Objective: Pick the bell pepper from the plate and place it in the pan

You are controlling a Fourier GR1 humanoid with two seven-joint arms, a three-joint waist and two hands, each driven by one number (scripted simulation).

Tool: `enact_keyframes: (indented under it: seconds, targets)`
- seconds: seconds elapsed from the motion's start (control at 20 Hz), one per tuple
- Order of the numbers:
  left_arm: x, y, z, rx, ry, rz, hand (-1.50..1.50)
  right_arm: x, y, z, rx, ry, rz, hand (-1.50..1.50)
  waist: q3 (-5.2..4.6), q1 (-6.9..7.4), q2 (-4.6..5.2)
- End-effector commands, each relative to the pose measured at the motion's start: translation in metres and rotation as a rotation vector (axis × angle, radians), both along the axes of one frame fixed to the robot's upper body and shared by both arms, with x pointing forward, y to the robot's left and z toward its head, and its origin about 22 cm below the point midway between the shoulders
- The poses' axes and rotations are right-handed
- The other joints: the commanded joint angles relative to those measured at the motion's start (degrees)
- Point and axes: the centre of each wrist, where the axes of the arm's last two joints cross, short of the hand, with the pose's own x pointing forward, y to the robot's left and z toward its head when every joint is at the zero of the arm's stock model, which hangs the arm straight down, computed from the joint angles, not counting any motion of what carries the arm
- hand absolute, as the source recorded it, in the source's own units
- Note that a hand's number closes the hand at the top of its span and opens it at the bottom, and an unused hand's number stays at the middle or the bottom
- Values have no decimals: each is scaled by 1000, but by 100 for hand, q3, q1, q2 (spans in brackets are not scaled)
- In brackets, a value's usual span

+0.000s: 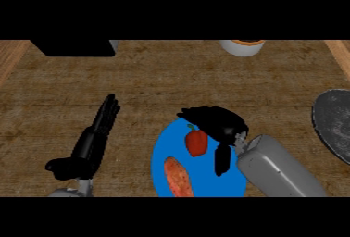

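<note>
Closing in on the bell pepper (196, 142) on the blue plate (161, 159).

Nearest me an orange-red food item (178, 176) lies on the plate, and I must not knock it. My right hand (217, 122) arches over the pepper, fingers curled but not yet round it; I judge I should lower and close thumb and fingers on its sides before lifting toward the pan (334, 124) at the right edge. My left hand (92, 141) rests straight-fingered on the worktop (171, 74). A cup (242, 46) stands far off; no writing is readable.
</note>
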Motion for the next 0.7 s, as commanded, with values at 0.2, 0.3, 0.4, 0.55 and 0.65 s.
enact_keyframes:
  seconds: [0.2, 0.3, 0.4, 0.55, 0.65]
  targets:
    - [-10, 1, 1, -8, 7, 17, 0, -4, 0, -18, 42, 12, -29, -150, 1, -3, -3]
    - [2, 4, -13, 10, -7, -6, 0, 20, 4, -17, 32, 22, -51, -150, 0, 0, 5]
    - [-2, -1, 8, 12, -21, 22, 0, 15, -4, -19, 41, -5, -49, -150, 1, -1, -1]
    - [21, -4, -3, 10, 4, -3, 0, 23, 20, -53, 14, 38, -39, -150, 1, 19, 20]
    - [11, 8, 2, 1, -10, -1, 0, 24, 9, -45, 7, 22, -45, -150, 1, 2, 4]
